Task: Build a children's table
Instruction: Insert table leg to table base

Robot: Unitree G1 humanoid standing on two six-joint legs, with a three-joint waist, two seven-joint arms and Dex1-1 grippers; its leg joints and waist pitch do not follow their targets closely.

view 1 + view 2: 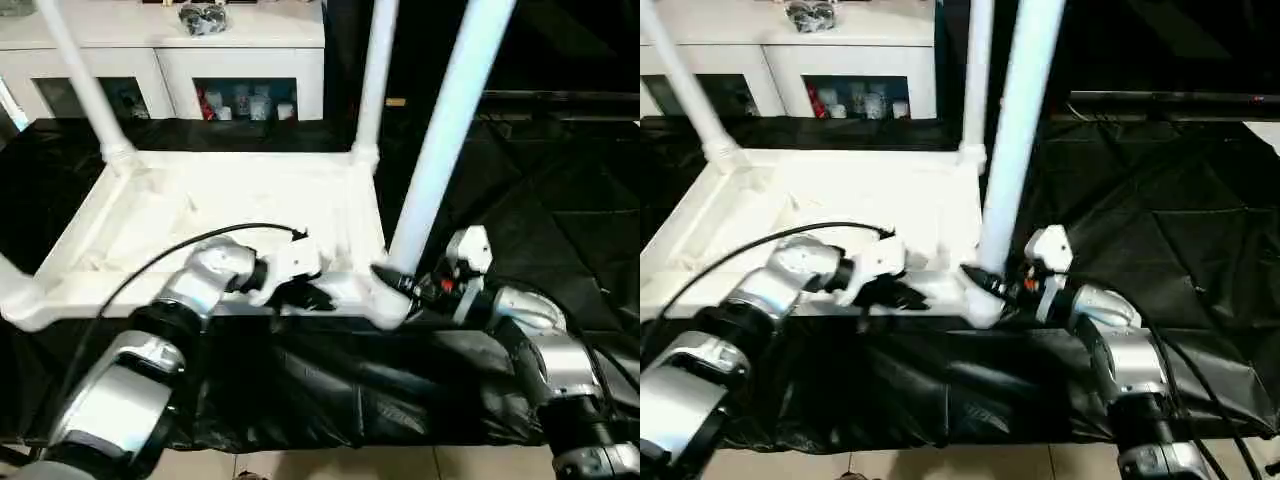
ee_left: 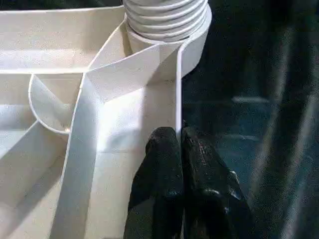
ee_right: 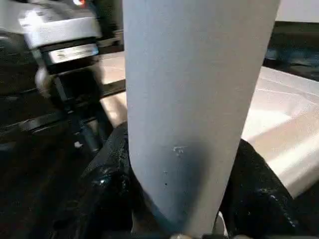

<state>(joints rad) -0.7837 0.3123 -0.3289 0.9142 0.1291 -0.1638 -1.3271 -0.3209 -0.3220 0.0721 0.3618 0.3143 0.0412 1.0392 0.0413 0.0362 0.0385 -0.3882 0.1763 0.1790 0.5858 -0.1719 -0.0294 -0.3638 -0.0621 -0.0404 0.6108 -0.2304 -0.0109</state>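
The table top (image 1: 215,215) lies upside down on the black-covered counter (image 1: 560,200). The right hand (image 3: 177,199) is closed around the leg (image 1: 445,130) at the near right corner socket; the left hand (image 2: 182,184) pinches the rim. Three legs stand upright; the fourth, at the near left corner, seems fitted too.

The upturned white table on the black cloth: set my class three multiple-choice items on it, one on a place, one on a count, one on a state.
1. Where does the right end effector grip?
A. the base of the near right leg
B. the cabinet door
C. the far left leg

2. How many legs stand in the table top's far corner sockets?
A. none
B. two
C. five

3. What is the left end effector doing?
A. hanging open above the floor
B. holding a cable
C. pinching the table's rim

Answers: 1 A, its fingers flank that leg. 2 B, one leg and another stand there. 3 C, its fingers close on the rim.
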